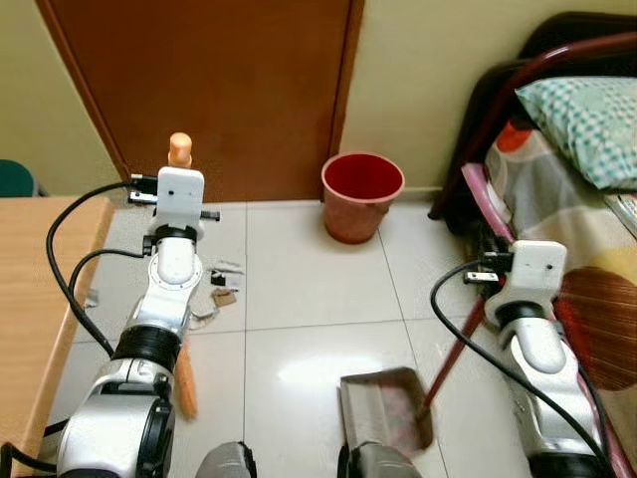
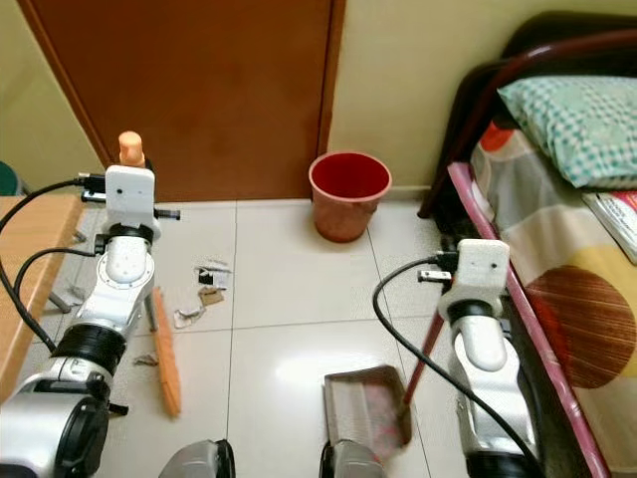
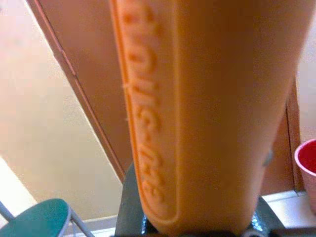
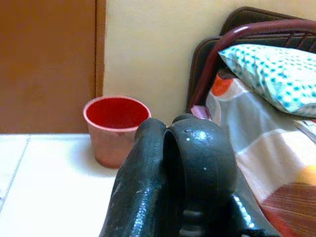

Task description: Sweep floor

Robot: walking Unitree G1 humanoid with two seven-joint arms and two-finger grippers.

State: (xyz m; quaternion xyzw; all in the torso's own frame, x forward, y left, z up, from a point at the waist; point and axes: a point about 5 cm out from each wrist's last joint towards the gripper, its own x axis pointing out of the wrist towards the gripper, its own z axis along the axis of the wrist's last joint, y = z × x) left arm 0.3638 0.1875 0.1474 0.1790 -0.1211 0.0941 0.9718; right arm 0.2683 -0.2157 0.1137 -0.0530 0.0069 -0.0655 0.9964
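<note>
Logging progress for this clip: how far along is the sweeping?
Early stage. The left gripper holds the orange broom, and the right arm holds the dustpan by its long handle, pan on the floor. Paper scraps are still scattered on the tiles. Left: sweep them into the pan, then tip it into the red bin.

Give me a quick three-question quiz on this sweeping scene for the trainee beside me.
1. True or false: the red bucket stands on the tiles just to the right of the wooden door.
2. Which gripper holds the orange broom handle?
A. left gripper
B. right gripper
C. neither
3. Fill in: the scraps of litter lie on the floor on the robot's ____ side, while the dustpan sits nearer its right arm.

Key
1. True.
2. A: the left gripper is closed around it; the right gripper is on the dustpan's long handle.
3. Left.
</note>
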